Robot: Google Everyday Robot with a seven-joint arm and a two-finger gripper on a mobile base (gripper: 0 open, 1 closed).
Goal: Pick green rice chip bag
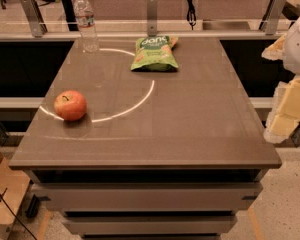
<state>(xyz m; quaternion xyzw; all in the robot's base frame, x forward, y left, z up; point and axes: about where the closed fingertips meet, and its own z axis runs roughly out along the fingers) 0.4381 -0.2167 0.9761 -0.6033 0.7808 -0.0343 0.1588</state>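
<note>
The green rice chip bag (154,53) lies flat on the brown table (190,124), at the far middle, with its darker green top and white lettering towards the back edge. My gripper (288,106) shows as pale cream and white parts at the right edge of the view, off the table's right side and well to the right of and nearer than the bag. Nothing is seen in it.
A red apple (70,105) sits on the left of the table. A clear plastic water bottle (86,22) stands at the far left corner. A bright curved reflection runs across the tabletop between apple and bag. A rail with metal posts runs behind the table.
</note>
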